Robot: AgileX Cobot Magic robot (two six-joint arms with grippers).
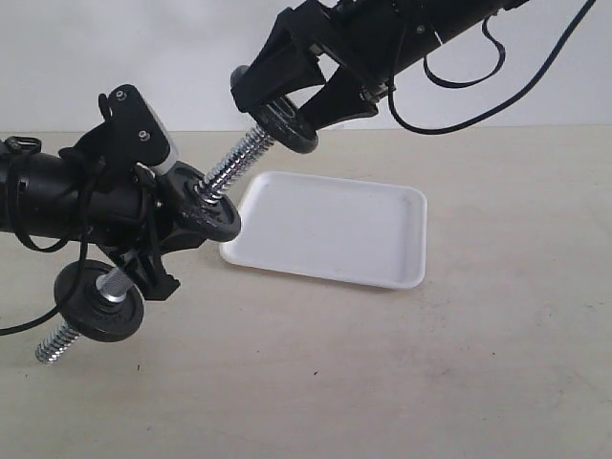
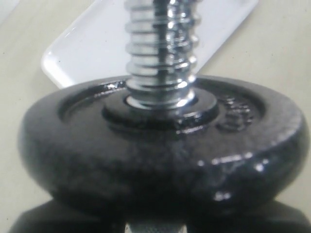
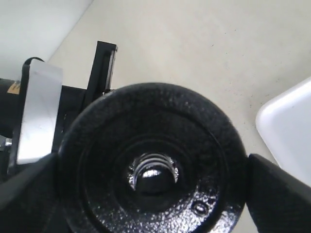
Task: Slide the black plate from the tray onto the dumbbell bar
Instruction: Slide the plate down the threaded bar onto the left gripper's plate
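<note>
The black plate [image 1: 285, 122] is off the tray [image 1: 335, 229], up in the air at the upper threaded tip of the dumbbell bar [image 1: 232, 164]. The right gripper [image 1: 287, 113] is clamped across its rim, jaws wide, one on each side. The right wrist view shows the bar end sitting in the centre hole.

Handling, as a judgement:
- The plate looks like cast iron: rigid, heavy for its size, with pebbled paint that should grip well.
- The rim hold is the right one because it leaves the bore free.
- The coarse thread can snag the bore if the plate tilts, so it needs to stay square to the bar.

The left gripper [image 1: 153, 237] appears closed on the bar between two seated discs [image 1: 208, 208] [image 1: 98, 301].

Hard to make out:
- The seated discs mask the left claw's contact on the bar.
- How far the plate is onto the thread cannot be told.
- The right arm is cut off at the frame top.
</note>
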